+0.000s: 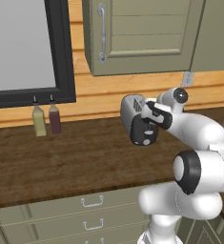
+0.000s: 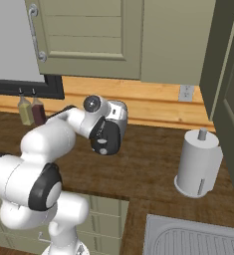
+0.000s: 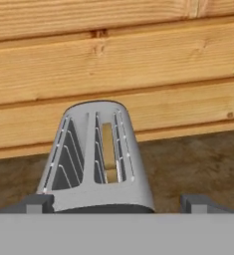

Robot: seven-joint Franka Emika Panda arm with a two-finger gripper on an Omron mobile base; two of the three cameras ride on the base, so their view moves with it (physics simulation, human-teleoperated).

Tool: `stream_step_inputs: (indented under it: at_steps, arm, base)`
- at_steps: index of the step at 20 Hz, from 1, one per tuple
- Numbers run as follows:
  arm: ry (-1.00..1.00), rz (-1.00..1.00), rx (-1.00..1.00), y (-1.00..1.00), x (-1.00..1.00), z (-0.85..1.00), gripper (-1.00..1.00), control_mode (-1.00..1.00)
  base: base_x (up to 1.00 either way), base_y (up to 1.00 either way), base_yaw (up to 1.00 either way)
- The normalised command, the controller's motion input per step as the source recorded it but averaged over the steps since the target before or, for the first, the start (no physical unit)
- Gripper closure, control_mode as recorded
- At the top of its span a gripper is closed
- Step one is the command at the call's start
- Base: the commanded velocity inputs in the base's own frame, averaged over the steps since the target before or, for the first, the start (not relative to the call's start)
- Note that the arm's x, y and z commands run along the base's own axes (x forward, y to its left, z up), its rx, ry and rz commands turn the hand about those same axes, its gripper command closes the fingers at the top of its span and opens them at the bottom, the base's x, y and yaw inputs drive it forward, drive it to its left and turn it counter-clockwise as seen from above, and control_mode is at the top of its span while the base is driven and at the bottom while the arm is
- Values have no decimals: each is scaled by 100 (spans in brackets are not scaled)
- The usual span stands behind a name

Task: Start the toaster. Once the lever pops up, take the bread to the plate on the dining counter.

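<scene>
Hand view: we're at step one, gripper [image 3: 116, 203] wide open w/ nothing held, over toaster [image 3: 96, 159], bread [image 3: 107, 149] in slot; next we press the lever.

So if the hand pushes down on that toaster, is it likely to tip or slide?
Probably steady under a straight downward push: the toaster looks boxy and sits flat on the wooden counter. A sideways shove might slide it, since the counter looks smooth. The bread standing in its slot looks thin and stiff, so it would likely lift out cleanly.
</scene>
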Motion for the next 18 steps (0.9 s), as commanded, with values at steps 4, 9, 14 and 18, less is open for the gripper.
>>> stream_step_inputs:
  at_steps: [4,9,14,18]
  arm:
    - [-20,1,0,21,8,0,-100,-100]
    - [-2,0,0,1,2,-12,-100,-100]
    - [0,0,0,0,0,-14,-100,-100]
    - [0,0,0,0,0,4,-100,-100]
  base:
    - [0,0,0]
    - [0,0,0]
    - [0,0,0]
    - [0,0,0]
